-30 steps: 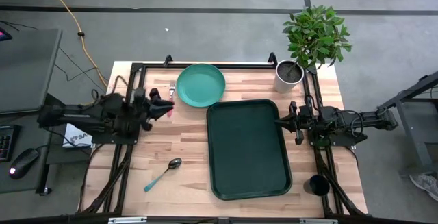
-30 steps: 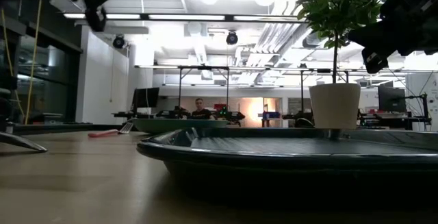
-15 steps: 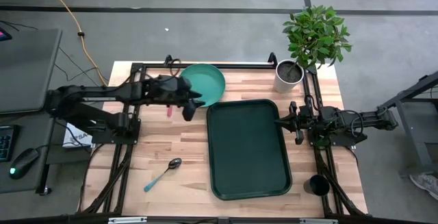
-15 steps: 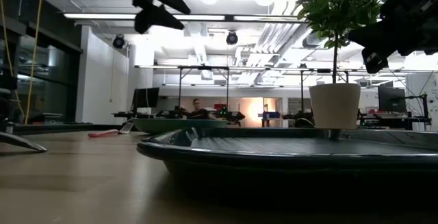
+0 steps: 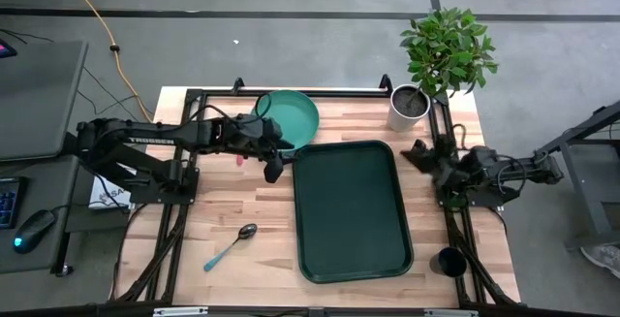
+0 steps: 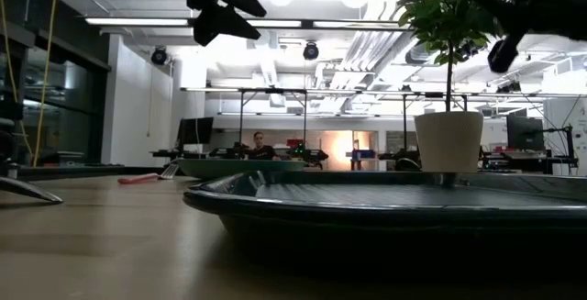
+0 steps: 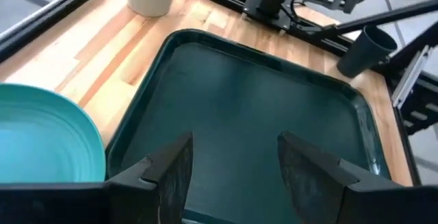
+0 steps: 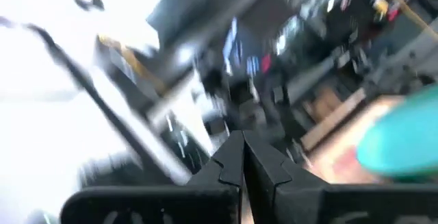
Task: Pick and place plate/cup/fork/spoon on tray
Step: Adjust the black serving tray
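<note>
Wooden surface point(image 5: 242, 201): the left hand point(image 5: 274, 165) has advanced to the gap between plate point(image 5: 291, 118) and tray point(image 5: 351, 210), fingers apart and empty; the right hand point(image 5: 418, 154), fingers together, has lifted beside the tray.

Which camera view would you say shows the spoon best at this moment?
The high view: the spoon lies whole on the bare table, left of the tray. The low view seems to catch only a sliver at its left edge; neither wrist view shows it.

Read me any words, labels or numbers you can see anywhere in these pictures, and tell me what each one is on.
"TROSSEN": white letters along the left arm in the high view.
A white label beside the table's left edge: print partly hidden, too small to read.
Nothing else carries readable text.
</note>
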{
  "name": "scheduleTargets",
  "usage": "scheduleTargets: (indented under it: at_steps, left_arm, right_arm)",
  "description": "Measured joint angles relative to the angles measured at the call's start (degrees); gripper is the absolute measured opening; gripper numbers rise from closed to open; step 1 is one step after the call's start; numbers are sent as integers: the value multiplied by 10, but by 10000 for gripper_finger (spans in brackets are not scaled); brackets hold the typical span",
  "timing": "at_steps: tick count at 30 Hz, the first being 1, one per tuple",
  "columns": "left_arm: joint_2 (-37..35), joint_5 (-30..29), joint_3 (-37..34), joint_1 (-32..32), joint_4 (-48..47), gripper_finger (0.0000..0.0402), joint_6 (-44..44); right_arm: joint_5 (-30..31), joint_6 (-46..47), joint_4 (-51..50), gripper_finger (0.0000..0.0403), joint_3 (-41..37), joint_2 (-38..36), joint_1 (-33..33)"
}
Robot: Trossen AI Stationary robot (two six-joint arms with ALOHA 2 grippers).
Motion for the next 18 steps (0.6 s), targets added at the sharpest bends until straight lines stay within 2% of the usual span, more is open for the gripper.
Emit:
scheduleTargets:
  at_steps: [4, 7, 11, 14, 16, 18]
  left_arm:
    - [-2, -1, 0, 6, -2, 197, 18]
    - [-2, -2, 0, 10, -8, 197, 18]
    - [-2, -2, 0, 11, -22, 197, 53]
    - [0, 10, 0, 11, -27, 189, 104]
    - [10, 25, 0, 11, -29, 165, 135]
    - [25, 28, 0, 11, -34, 124, 142]
  right_arm:
    - [105, -7, 46, 0, 0, 0, 0]
    - [147, 8, 48, 0, 0, 6, 0]
    - [136, 63, 55, 0, 0, 45, 0]
    - [96, 80, 85, 0, 0, 97, 0]
    - [82, 87, 84, 0, 16, 140, 1]
    - [66, 103, 72, 0, 45, 191, 1]
